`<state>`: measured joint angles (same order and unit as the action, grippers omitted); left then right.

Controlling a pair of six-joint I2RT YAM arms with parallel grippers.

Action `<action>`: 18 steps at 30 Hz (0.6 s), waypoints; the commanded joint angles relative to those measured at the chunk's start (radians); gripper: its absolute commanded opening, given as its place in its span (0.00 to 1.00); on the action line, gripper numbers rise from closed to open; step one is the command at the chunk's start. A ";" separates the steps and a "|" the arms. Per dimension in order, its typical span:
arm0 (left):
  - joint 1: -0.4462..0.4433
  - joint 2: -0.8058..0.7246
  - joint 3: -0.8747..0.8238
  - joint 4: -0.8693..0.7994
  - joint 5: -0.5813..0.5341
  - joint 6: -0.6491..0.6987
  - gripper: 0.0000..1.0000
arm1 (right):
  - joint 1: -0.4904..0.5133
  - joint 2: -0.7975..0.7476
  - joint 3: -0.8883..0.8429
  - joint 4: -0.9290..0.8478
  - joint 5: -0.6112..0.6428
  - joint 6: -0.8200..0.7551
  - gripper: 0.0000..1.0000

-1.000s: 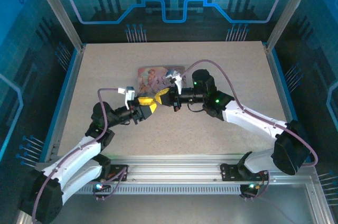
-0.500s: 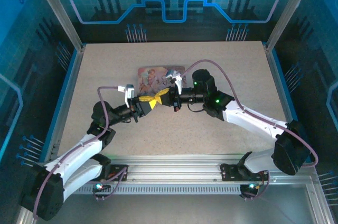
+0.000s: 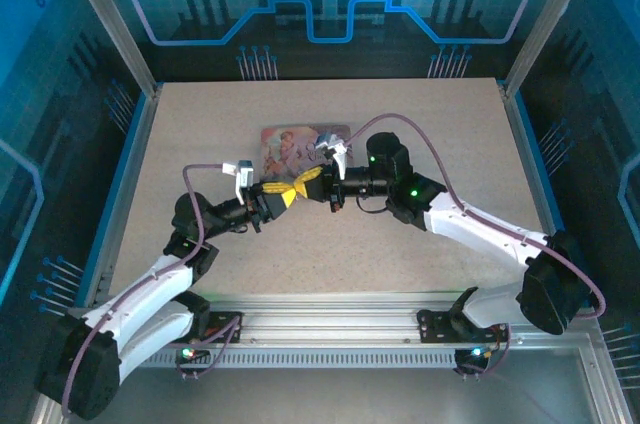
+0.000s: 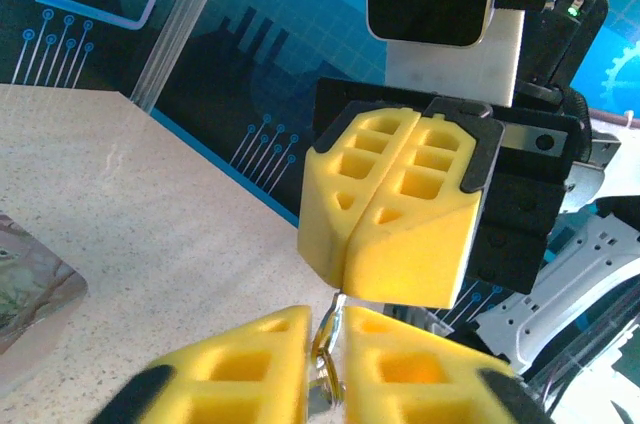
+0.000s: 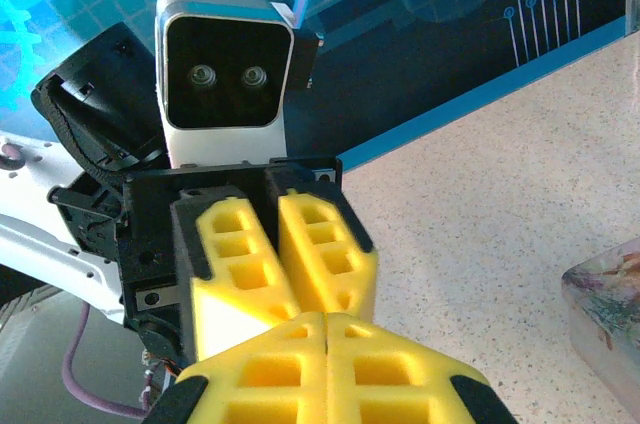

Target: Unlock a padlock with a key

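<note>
As right gripper pinches the key [image 4: 327, 332], pink tin [image 3: 295, 141] lies closed.

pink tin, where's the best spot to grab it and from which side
The pink tin lies flat on the table, low and rectangular, right end under the right arm: likely grip its bare left half from straight above, fingers across the near and far long edges.

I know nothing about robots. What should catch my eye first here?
Two bright yellow grippers meet tip to tip over the middle of the table: the left gripper and the shut right gripper. The right one pinches a thin metal key aimed at the other's fingertips. Just behind them lies a pink picture tin.
</note>
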<state>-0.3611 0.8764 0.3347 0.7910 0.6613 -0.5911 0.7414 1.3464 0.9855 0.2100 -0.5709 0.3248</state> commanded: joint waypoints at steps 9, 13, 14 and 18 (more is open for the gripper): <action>-0.003 -0.018 0.009 -0.010 0.014 0.010 0.13 | 0.008 -0.029 -0.009 0.049 0.007 0.020 0.00; -0.002 -0.018 0.008 -0.010 0.012 0.013 0.04 | 0.008 -0.030 -0.009 0.048 0.007 0.022 0.00; -0.002 -0.018 0.008 -0.008 0.012 0.012 0.02 | 0.009 -0.030 -0.008 0.048 0.008 0.022 0.00; -0.002 -0.020 0.009 -0.002 0.015 0.010 0.00 | 0.008 -0.028 -0.013 0.051 0.004 0.023 0.00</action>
<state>-0.3611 0.8700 0.3347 0.7872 0.6613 -0.5934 0.7414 1.3403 0.9813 0.2241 -0.5636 0.3401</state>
